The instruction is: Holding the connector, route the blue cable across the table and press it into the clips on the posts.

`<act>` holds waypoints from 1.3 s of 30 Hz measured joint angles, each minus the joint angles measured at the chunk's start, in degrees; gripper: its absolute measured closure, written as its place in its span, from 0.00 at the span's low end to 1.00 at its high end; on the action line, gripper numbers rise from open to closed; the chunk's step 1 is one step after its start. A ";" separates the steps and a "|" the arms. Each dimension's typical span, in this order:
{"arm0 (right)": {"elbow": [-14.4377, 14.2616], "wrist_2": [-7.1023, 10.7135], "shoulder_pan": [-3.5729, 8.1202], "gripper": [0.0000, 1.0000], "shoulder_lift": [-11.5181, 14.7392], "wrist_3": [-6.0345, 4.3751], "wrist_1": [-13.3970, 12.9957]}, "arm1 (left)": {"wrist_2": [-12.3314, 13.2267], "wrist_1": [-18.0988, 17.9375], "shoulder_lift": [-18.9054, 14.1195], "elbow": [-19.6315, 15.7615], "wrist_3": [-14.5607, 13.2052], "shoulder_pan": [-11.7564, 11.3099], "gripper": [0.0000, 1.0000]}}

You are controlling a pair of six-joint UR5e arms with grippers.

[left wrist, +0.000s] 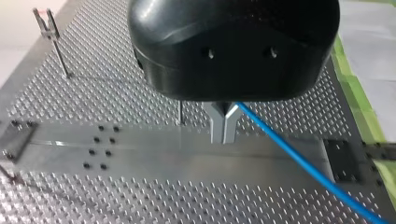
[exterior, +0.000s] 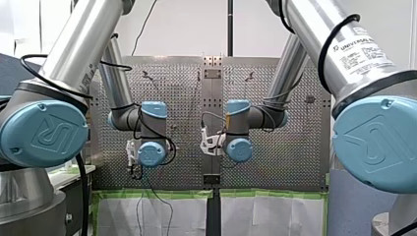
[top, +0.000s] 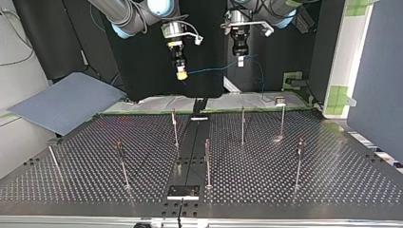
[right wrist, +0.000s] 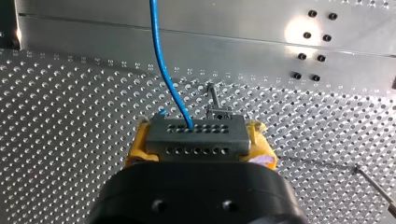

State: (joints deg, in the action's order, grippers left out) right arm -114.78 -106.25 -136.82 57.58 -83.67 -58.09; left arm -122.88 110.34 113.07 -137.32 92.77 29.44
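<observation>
In the right wrist view my right gripper [right wrist: 198, 142] is shut on a grey connector [right wrist: 196, 127], with yellow pads [right wrist: 138, 148] at either end of it. A blue cable [right wrist: 159, 56] leaves the connector's face and runs away over the table. In the left wrist view my left gripper [left wrist: 223, 139] has its metal fingers shut on the blue cable [left wrist: 299, 161], which trails off to one side. In the top view both grippers hang high above the table, my right gripper [top: 181, 74] left of my left gripper [top: 240, 61]. The blue cable [top: 214, 69] spans between them. Several thin clip posts [top: 174, 126] stand on the plate below.
The perforated table [top: 294, 190] has a smooth metal rail [top: 190, 152] down its middle and a black bracket [top: 183, 192] at the near edge. A grey-blue mat [top: 66, 102] lies at the top view's left. Green tape [top: 266, 110] lines the far edge.
</observation>
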 joint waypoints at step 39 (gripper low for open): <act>6.90 4.83 -1.33 1.00 7.78 -5.13 18.65 | -1.44 13.33 -7.84 -0.29 3.50 -5.39 1.00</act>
State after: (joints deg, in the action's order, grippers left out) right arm -107.88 -101.42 -138.15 65.36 -88.80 -39.44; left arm -124.32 123.67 105.23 -137.61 96.27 24.05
